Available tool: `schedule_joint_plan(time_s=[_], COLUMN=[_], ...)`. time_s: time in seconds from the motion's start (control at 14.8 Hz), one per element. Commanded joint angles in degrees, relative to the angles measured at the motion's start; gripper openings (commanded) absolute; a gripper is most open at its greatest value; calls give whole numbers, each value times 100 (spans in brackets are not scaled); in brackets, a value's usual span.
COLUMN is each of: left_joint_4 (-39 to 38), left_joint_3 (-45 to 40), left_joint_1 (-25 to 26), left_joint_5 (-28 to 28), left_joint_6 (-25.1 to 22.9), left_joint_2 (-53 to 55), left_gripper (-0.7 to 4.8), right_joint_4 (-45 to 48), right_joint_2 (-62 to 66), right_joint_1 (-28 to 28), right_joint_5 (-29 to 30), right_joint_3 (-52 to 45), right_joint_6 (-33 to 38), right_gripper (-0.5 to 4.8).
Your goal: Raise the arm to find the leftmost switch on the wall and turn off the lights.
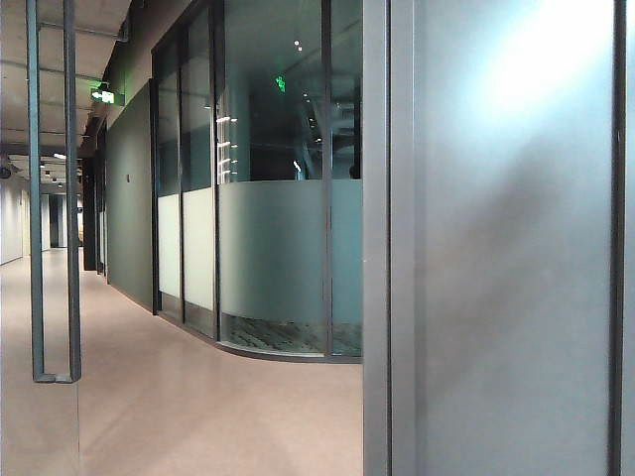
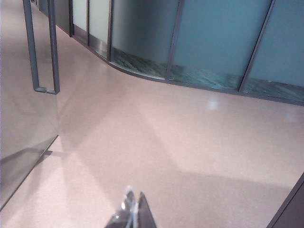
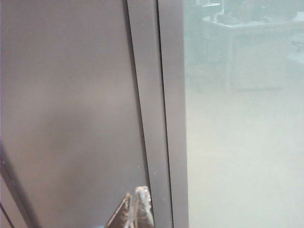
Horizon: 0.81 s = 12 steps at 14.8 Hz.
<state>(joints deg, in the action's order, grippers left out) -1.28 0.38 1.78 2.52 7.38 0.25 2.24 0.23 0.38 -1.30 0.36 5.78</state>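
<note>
1. The left end effector (image 2: 133, 211) hangs low over the pinkish floor (image 2: 190, 137), its two fingertips pressed together, clenched on nothing.
2. Ahead of it in the left wrist view runs a curved glass partition (image 2: 209, 42) with dark frames, well apart from the fingertips; a glass door with a long metal pull handle (image 2: 42, 47) stands off to one side.
3. The right end effector (image 3: 135, 209) sits close up against a grey metal frame post (image 3: 156, 109), fingertips drawn together and empty, and whether it touches the post cannot be told.
4. Beside that post there is a flat grey wall panel (image 3: 66, 104) on one side and frosted glass (image 3: 242, 142) on the other, with blurred furniture behind the glass.
5. The exterior view looks down a corridor: frosted glass walls (image 1: 268, 248), the grey panel (image 1: 506, 258) filling the right, a green exit sign (image 1: 103, 95) glowing on the ceiling. Neither end effector shows here.
6. The light switch does not appear in any view, so its place relative to either end effector cannot be told.
</note>
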Motion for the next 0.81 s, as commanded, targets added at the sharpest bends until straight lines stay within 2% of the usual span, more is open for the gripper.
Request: schedule_joint_plan(time_s=[0.07,0.4,0.54,0.67,0.74,0.81], left_joint_4=[55,98,625,1585,2177,2612], left_joint_3=[13,13,20,28,46,129], left_joint_1=[4,4,4,4,4,4], left_joint_5=[9,76,387,769,774,732], left_joint_6=[15,111,723,1508,1998,2275], left_joint_2=[-2,-2,-2,-2,-2,-2], left_gripper=[-5,-5,-5,-5,-5,-5], right_joint_4=[96,111,413,883,1097,1237], right_joint_2=[-11,-13,-13,-11,-11,-11], right_joint_1=[7,7,13,13,13,13], right_joint_5=[-2,-2,262,501,533,531], right_joint_3=[4,4,37,109,192,323], right_joint_6=[20,22,103,177,177,175], right_gripper=[-1,-1,-1,0,0,0])
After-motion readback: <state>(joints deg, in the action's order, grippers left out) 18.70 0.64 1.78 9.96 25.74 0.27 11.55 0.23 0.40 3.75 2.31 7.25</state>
